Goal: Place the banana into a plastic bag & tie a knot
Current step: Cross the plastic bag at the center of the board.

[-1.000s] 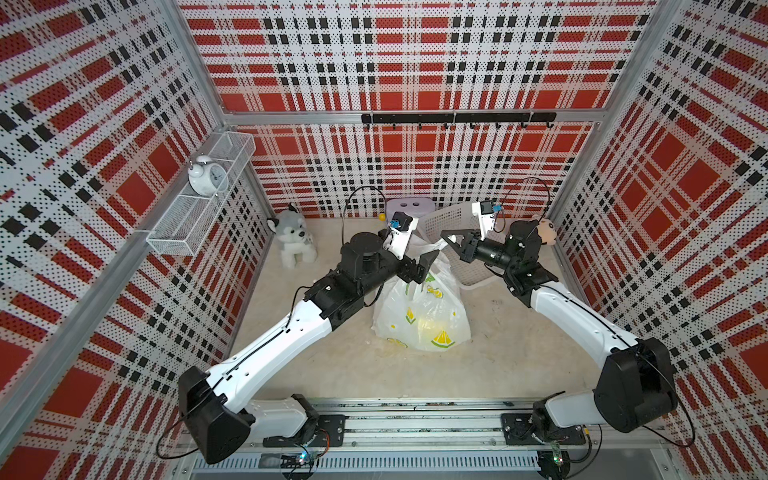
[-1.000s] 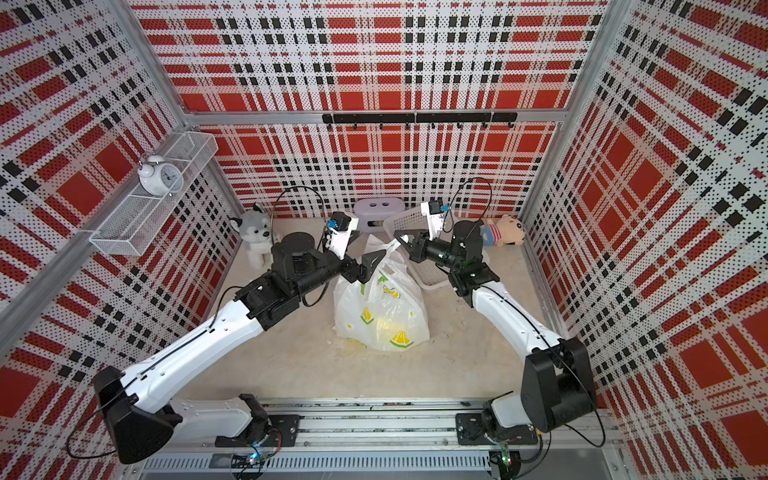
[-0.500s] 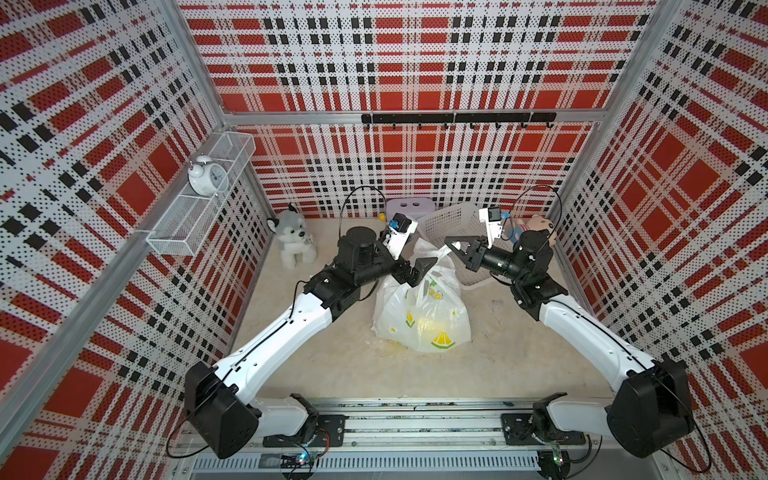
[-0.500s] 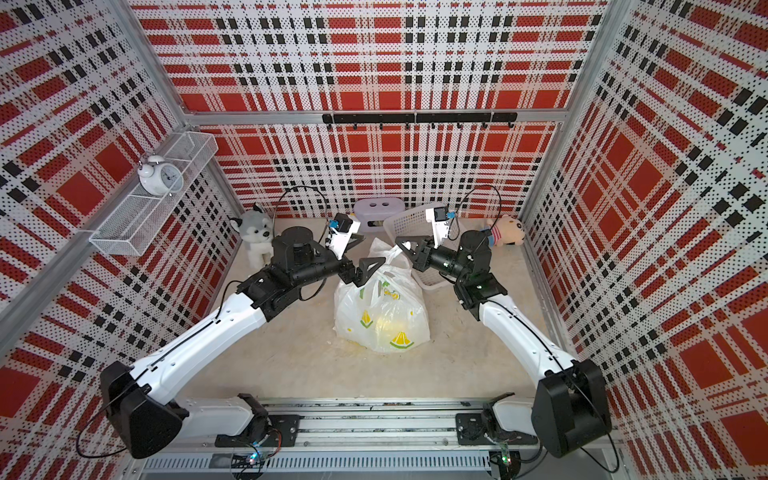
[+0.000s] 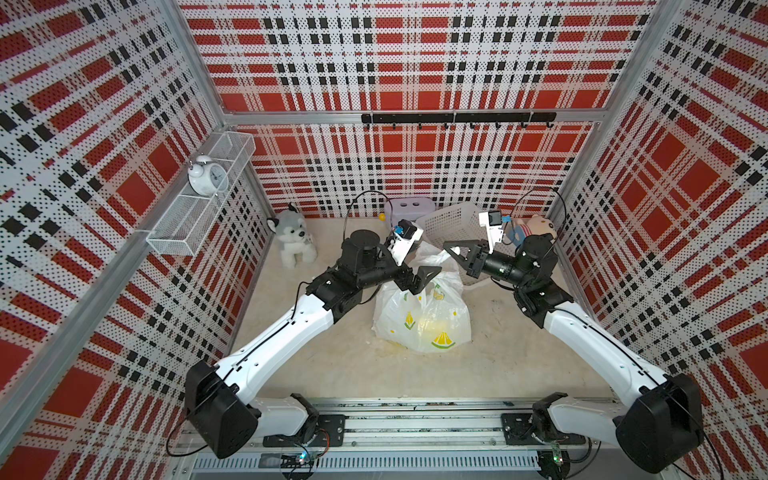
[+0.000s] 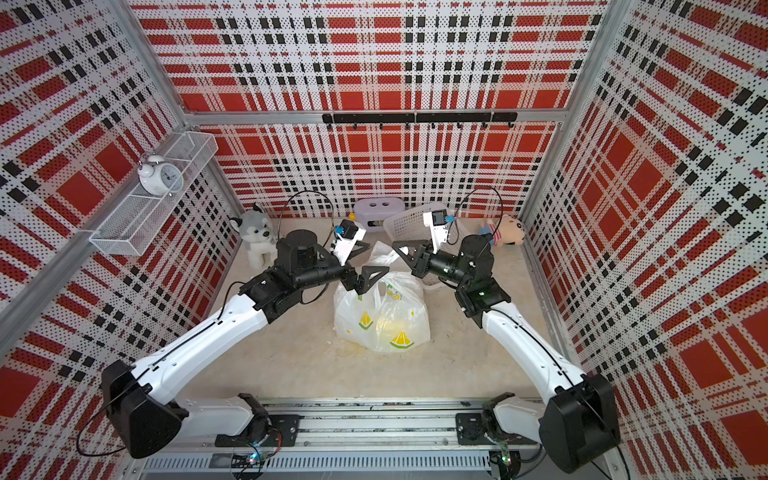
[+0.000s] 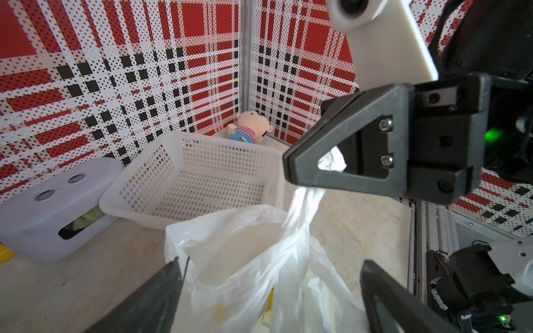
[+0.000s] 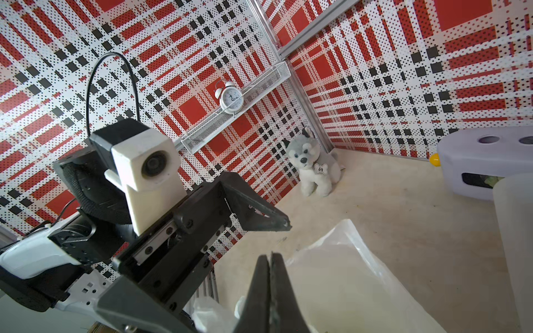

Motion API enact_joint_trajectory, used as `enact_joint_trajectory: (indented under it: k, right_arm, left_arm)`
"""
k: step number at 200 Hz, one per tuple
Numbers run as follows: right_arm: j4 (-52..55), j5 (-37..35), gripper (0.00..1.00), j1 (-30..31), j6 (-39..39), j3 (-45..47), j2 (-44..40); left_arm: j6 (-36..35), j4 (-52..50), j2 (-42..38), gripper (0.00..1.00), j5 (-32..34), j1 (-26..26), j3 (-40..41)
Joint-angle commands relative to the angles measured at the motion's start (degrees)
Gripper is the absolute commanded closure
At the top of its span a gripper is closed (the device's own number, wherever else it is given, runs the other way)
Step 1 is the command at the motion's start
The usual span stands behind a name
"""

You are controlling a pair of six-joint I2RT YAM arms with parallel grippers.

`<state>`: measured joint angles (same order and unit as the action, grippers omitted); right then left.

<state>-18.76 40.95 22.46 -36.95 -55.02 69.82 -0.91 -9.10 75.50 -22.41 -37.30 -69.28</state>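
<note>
okay, one bit of writing: the husky (image 8: 313,164) wears a tag (image 8: 322,168) reading "dog". bag (image 5: 422,320) sits mid-floor, banana (image 6: 392,322) a yellow blur inside. right gripper (image 7: 291,170) pressed together, pinching a bag handle up; left gripper (image 6: 379,258) spread wide astride the bag top. basket (image 5: 453,224) just behind; lilac box (image 5: 409,206) and pig plush (image 5: 539,225) by the back wall.

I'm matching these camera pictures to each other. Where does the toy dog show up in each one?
Top view: toy dog in the far left corner, below the shelf.
Top view: toy dog, same corner.
Left wrist: not in it.
Right wrist: toy dog by the corner post, below the shelf.
Shared landmark: the purple box.
</note>
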Motion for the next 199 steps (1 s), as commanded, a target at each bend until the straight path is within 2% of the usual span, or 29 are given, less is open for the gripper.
enact_joint_trajectory:
  k: [1, 25, 36, 72, 80, 106, 134, 175, 199]
  right_arm:
    - [1.35, 0.01, 1.00, 0.31, 0.85, 1.34, -1.83]
    - [2.08, -0.56, 1.00, 0.32, 1.05, 2.13, -2.85]
    - [2.95, -1.00, 1.00, 0.31, 1.42, 2.29, -3.26]
    - [4.78, -1.99, 1.00, 0.33, 2.32, 2.91, -3.77]
    - [4.91, -2.23, 1.00, 0.33, 2.32, 2.99, -3.90]
    - [5.16, -2.31, 1.00, 0.31, 2.32, 2.77, -3.82]
    - [5.15, -2.11, 1.00, 0.38, 2.15, 2.62, -3.39]
    - [4.45, -1.58, 1.00, 0.35, 1.62, 2.76, -3.18]
    - [4.51, -1.50, 1.00, 0.32, 1.47, 2.78, -3.20]
  left_arm:
    - [-0.15, -0.28, 0.96, 0.10, -2.83, -0.58, -0.24]
    - [0.88, 1.08, 1.95, 0.22, -6.33, -0.84, 0.07]
    - [1.50, 2.39, 1.92, 0.32, -7.21, -0.85, 0.88]
    - [2.66, 4.27, 1.38, 0.49, -8.80, -0.85, 2.33]
    - [2.90, 4.36, 1.16, 0.46, -8.70, -0.86, 2.60]
    - [2.16, 2.24, 1.03, 0.27, -8.08, -0.94, 2.92]
    - [0.18, -1.74, 0.45, 0.17, -3.70, -1.36, 2.02]
    - [-4.22, -8.29, 2.15, 0.15, 4.39, -2.86, -2.40]
    - [-5.37, -10.11, 3.24, 0.25, 4.40, -2.96, -3.75]
